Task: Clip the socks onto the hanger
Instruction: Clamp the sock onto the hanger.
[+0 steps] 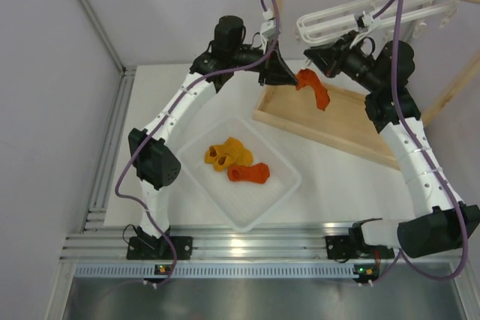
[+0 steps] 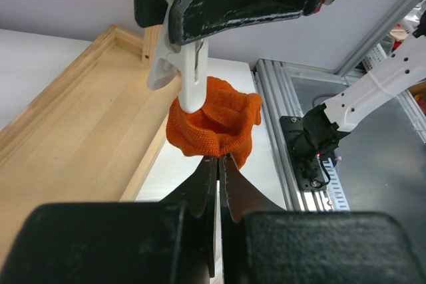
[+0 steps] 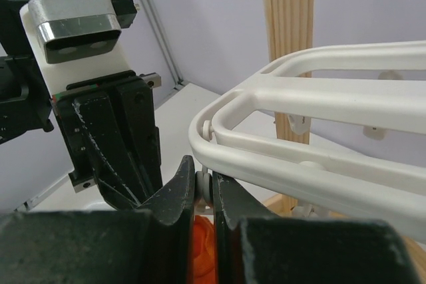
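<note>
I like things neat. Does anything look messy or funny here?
Nothing is spilled or broken. The red-orange sock just looks scrunched up, pinched by the left gripper at a white clip. Three other socks lie heaped in the tray.

Knit sock [image 2: 213,128], smooth plastic clip [image 2: 190,78] (hanger [image 3: 319,101] likewise)

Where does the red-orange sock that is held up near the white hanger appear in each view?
Top external: upper centre, the sock under the hanger, where the two arms meet.
Left wrist: centre, its lower edge pinched by the shut left tool.
Right wrist: bottom edge, an orange patch in the gap of the right tool.
Shared landmark: the white hanger; the right tool squeezes its clip.
</note>
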Controlling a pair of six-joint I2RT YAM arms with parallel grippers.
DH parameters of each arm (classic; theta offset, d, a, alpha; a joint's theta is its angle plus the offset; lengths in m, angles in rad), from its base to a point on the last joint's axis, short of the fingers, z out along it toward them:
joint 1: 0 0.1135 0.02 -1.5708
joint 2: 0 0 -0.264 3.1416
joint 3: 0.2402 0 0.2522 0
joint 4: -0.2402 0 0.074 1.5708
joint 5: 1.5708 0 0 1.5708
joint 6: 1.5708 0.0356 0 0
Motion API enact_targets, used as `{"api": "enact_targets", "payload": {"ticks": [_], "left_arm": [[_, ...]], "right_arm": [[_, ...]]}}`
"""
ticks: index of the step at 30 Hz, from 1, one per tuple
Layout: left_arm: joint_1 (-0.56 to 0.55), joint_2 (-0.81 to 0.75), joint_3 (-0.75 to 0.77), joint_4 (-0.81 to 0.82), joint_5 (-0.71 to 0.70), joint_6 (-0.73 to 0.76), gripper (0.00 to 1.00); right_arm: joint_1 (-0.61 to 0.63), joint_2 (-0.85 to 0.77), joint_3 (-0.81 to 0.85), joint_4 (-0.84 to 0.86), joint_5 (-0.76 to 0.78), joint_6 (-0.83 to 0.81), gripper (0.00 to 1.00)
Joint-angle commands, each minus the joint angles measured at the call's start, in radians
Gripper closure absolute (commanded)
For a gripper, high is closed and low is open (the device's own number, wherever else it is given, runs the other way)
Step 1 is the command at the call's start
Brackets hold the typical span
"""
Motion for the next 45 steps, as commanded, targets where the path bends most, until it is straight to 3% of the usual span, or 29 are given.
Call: {"api": "enact_targets", "payload": {"ticks": [1, 27, 28, 29, 32, 37, 39, 41, 43, 45], "left_arm": [[0.009, -0.011, -0.002, 0.123, 0.078, -0.051, 1.00], [0.016, -0.028, -0.085, 0.448, 0.113, -0.258, 1.00], [0.016, -0.028, -0.088, 0.453, 0.109, -0.260, 1.00], [0.016, -0.029, -0.090, 0.458, 0.109, -0.263, 1.00], [0.016, -0.029, -0.090, 0.461, 0.101, -0.266, 1.00], [0.016, -0.029, -0.094, 0.456, 0.081, -0.266, 0.99], [0.016, -0.032, -0.094, 0.439, 0.050, -0.257, 0.89], [0.018, -0.037, -0.094, 0.381, 0.012, -0.215, 0.70], [0.018, -0.046, -0.099, 0.320, -0.020, -0.168, 0.59], [0.019, -0.078, -0.137, 0.245, -0.072, -0.102, 0.56]], "right_arm": [[-0.019, 0.013, 0.057, 0.000, -0.068, -0.027, 1.00], [-0.049, 0.044, 0.080, -0.033, -0.177, -0.033, 1.00], [-0.048, 0.042, 0.080, -0.037, -0.177, -0.034, 0.95], [-0.049, 0.041, 0.080, -0.040, -0.177, -0.034, 0.84], [-0.048, 0.038, 0.087, -0.050, -0.182, -0.037, 0.70], [-0.051, 0.028, 0.097, -0.056, -0.183, -0.027, 0.60], [-0.051, 0.024, 0.100, -0.061, -0.176, -0.019, 0.55], [-0.059, 0.019, 0.104, -0.066, -0.168, -0.001, 0.50], [-0.075, 0.015, 0.107, -0.075, -0.163, 0.013, 0.44], [-0.097, 0.005, 0.109, -0.092, -0.165, 0.015, 0.39]]}}
